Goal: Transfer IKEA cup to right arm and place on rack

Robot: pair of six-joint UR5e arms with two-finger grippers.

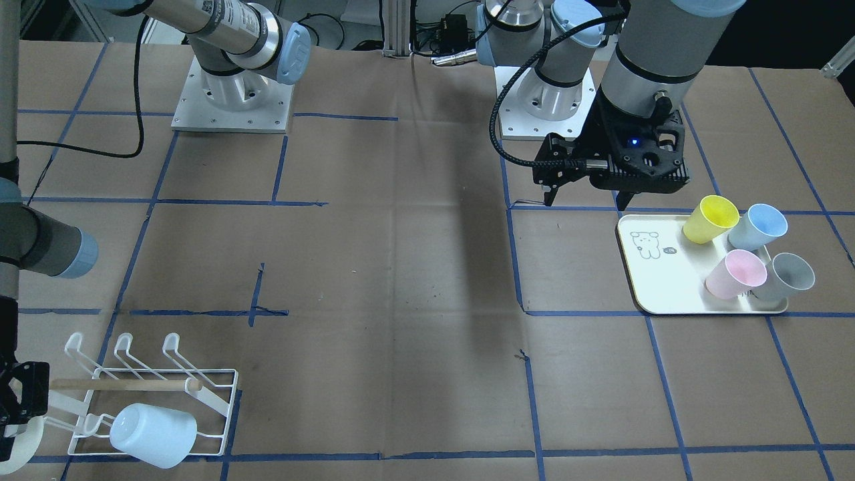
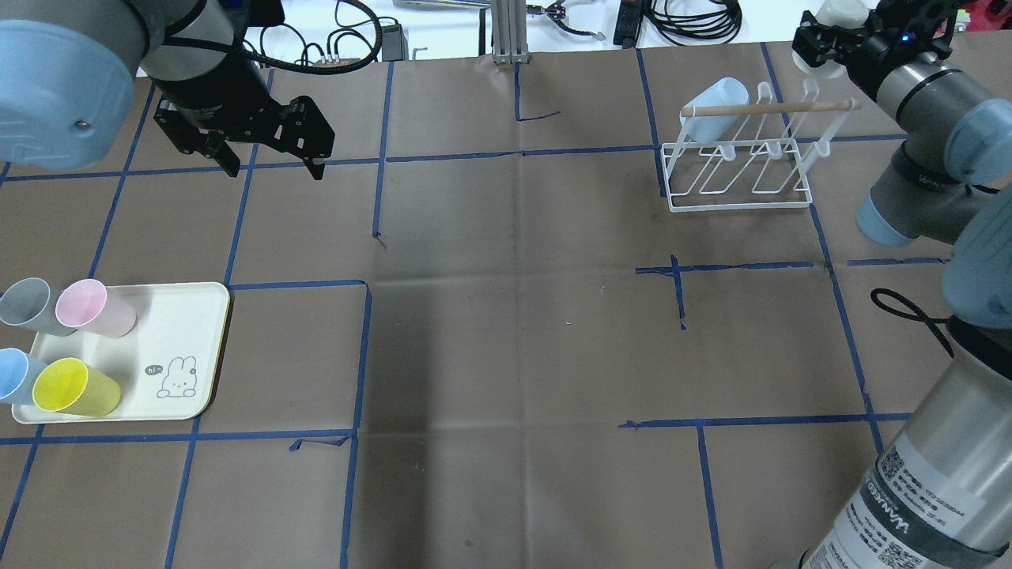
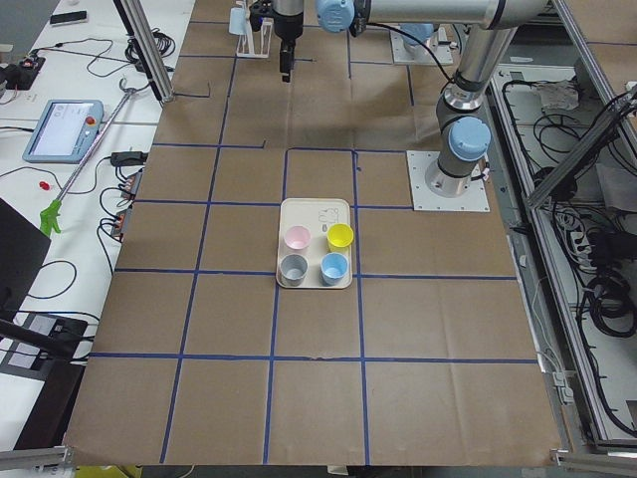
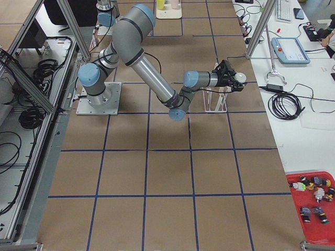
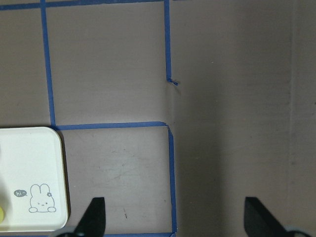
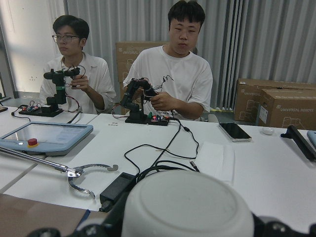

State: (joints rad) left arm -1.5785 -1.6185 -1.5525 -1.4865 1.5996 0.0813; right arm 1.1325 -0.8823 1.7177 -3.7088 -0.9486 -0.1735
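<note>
My right gripper (image 2: 826,39) is shut on a white cup (image 2: 842,12) and holds it beyond the far right end of the white wire rack (image 2: 739,174). The cup's base fills the bottom of the right wrist view (image 6: 187,207). In the front view the gripper (image 1: 17,401) is at the left edge beside the rack (image 1: 220,407). A pale blue cup (image 2: 714,107) hangs on a prong at the rack's left end, by the wooden dowel (image 2: 767,108). My left gripper (image 2: 274,167) is open and empty, above bare table beyond the tray; its fingertips (image 5: 96,215) show wide apart.
A cream tray (image 2: 186,332) with a rabbit drawing sits at the left and holds a yellow cup (image 2: 71,387), a pink cup (image 2: 91,307), a blue cup (image 2: 16,373) and a grey cup (image 2: 24,303). Blue tape lines cross the brown table. Operators sit behind the far edge.
</note>
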